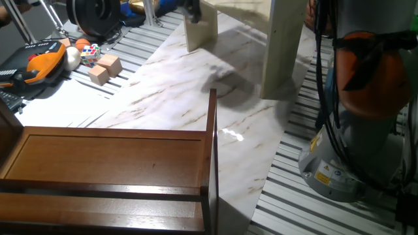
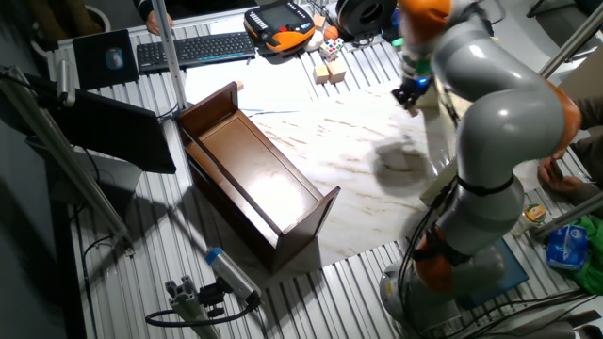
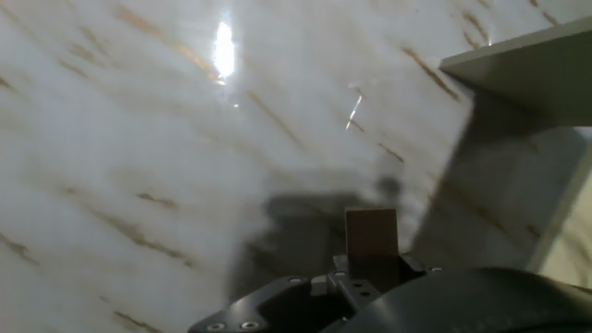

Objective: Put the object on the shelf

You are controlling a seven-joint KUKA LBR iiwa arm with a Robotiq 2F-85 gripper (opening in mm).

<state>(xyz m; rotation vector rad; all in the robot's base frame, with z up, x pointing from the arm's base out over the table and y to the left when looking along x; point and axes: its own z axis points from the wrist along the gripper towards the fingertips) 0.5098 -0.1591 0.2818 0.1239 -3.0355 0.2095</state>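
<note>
Your jaws pinch the tan slab [image 3: 371,233], which sticks out past them above the marble desk [image 3: 139,120].

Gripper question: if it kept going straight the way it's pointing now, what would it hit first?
Most likely the bare marble tabletop. In the hand view the gripper, holding the wooden slab, looks down at the marble, with its shadow ahead. The cream shelf sits off to the right, though depth is unclear.

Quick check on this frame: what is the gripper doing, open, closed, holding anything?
Gripper: closed on the small tan wooden slab, held above the marble tabletop beside the cream shelf.
</note>
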